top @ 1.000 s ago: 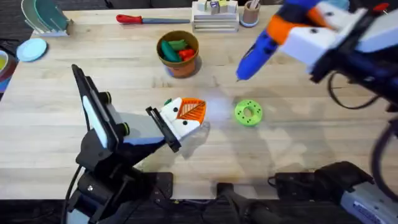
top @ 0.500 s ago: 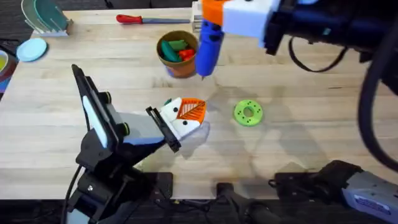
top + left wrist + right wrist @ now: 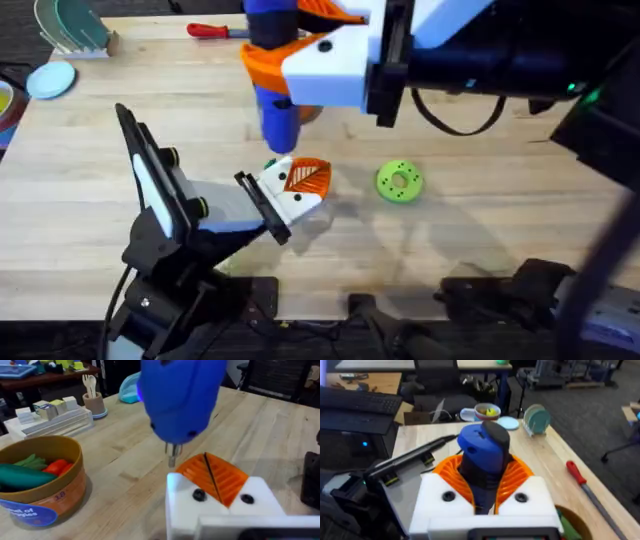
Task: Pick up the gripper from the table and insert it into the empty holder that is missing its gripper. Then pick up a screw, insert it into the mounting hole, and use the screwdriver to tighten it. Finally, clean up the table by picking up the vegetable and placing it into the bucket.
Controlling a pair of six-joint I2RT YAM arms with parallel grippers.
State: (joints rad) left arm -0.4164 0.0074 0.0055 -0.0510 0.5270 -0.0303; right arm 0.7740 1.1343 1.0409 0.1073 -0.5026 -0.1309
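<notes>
The blue pen-shaped electric screwdriver (image 3: 277, 95) is held upright by the right gripper (image 3: 485, 492), whose white fingers with orange ribbed pads (image 3: 517, 477) are pressed against the tool's body on both sides. Its thin metal tip (image 3: 172, 455) hangs just above the white angular plastic holder (image 3: 220, 505), which carries an orange ribbed wedge, the gripper (image 3: 215, 477), seated in its top. The holder is presented by the left arm; it is part of the left gripper (image 3: 270, 205) itself, though whether its jaws are spread or pressed together cannot be told.

Insertion of the orange piece appears complete. Two dark screw heads (image 3: 199, 494) are seen on the holder's white face, but it cannot be told whether the tip is aligned with a mounting hole. Tightening is judged to be the step in hand. The round terracotta-orange bucket (image 3: 42, 490) stands near the holder on the table and contains green and red toy vegetables (image 3: 35, 467); whether the clean-up is finished cannot be told.

The surface is a pale wooden table (image 3: 480, 210). A round bright-green disc with holes (image 3: 399, 181) lies beside the holder, a red-handled tool (image 3: 215, 31) at the far edge. Office desks and a keyboard (image 3: 357, 402) are visible in the room behind.
</notes>
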